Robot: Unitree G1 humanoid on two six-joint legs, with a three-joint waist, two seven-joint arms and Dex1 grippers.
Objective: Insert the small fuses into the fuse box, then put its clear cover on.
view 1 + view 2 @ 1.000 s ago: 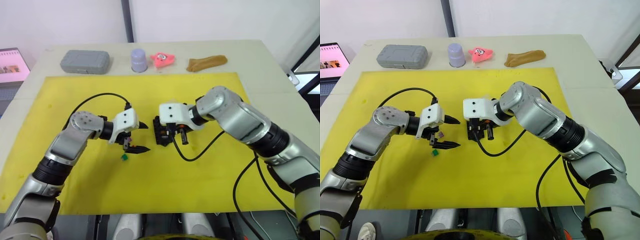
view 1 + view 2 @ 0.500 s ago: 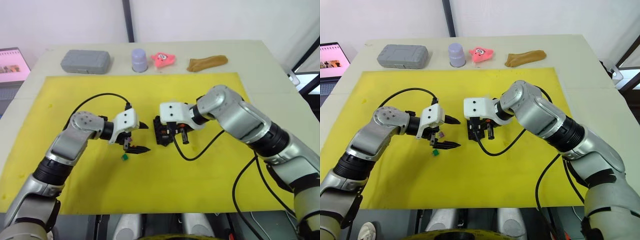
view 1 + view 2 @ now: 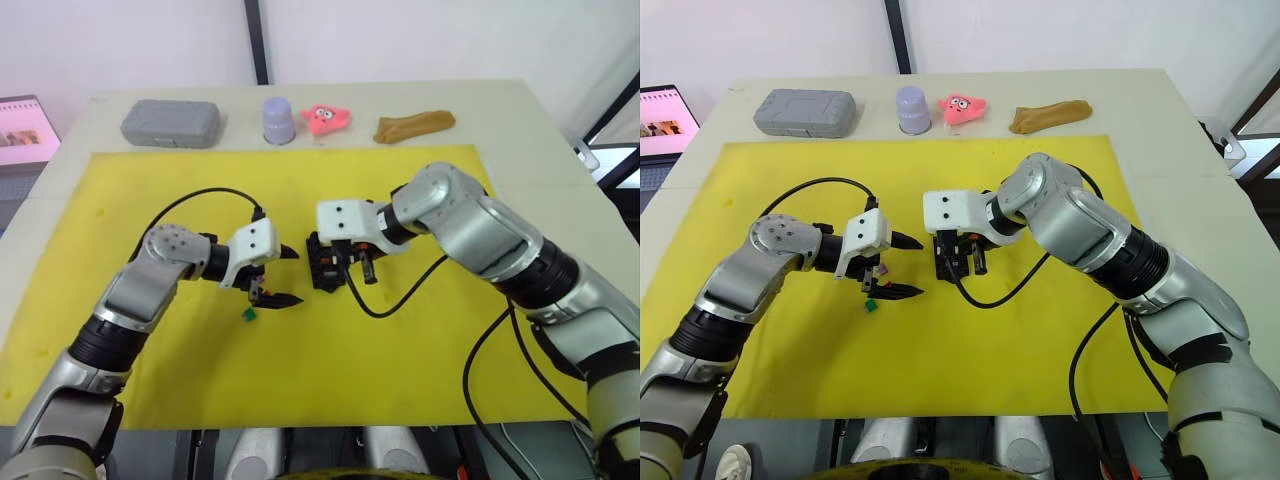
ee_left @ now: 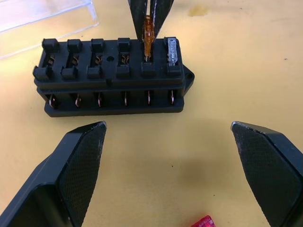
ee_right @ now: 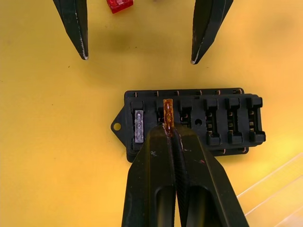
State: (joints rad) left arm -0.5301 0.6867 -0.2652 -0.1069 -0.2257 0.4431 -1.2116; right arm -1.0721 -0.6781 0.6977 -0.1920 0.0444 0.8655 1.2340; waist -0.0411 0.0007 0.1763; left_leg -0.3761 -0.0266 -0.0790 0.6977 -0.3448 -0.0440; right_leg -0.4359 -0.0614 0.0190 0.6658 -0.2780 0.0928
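The black fuse box (image 4: 113,78) lies mid-mat on the yellow mat (image 3: 400,380). My right gripper (image 5: 170,130) is shut on an amber fuse (image 5: 168,111), holding it upright at the second slot from one end of the fuse box. A grey fuse (image 4: 172,49) sits in the end slot beside it. My left gripper (image 3: 293,276) stands open just left of the fuse box, holding nothing. A red fuse (image 5: 119,4) and a green fuse (image 3: 248,314) lie on the mat by the left gripper. The clear cover (image 4: 42,19) lies right behind the fuse box.
Along the table's far edge stand a grey case (image 3: 170,122), a lavender cup (image 3: 278,119), a pink toy (image 3: 325,117) and a brown lump (image 3: 413,125). A laptop screen (image 3: 25,130) is at the far left. Black cables loop from both wrists over the mat.
The right gripper has risen slightly over the fuse box with the amber fuse. The left gripper has stayed in place, open.
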